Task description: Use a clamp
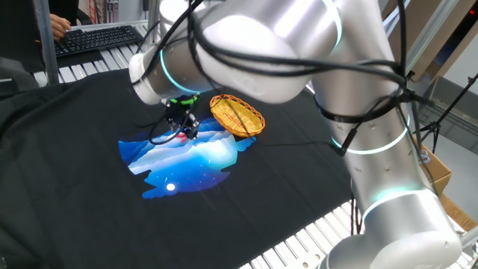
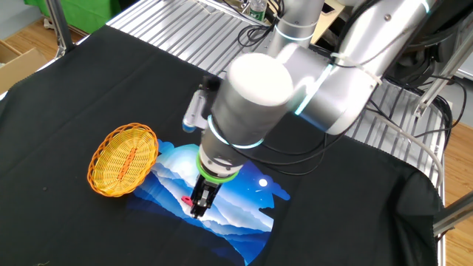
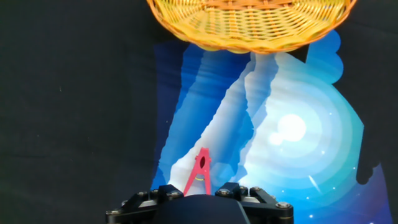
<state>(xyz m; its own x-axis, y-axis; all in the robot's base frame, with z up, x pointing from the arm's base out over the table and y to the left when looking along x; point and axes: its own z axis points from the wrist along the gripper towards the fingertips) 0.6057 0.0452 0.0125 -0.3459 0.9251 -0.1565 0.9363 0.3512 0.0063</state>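
Black cloth covers the table (image 1: 89, 187), with a blue mountain print (image 2: 236, 203) at its middle and a yellow basket (image 2: 124, 159) beside it. On the print lies the red clamp (image 3: 199, 173), between the fingers of the gripper (image 2: 200, 207), which points straight down. The fingers do not pinch it yet. This looks like the grasping step; next comes a firm squeeze on its handles.
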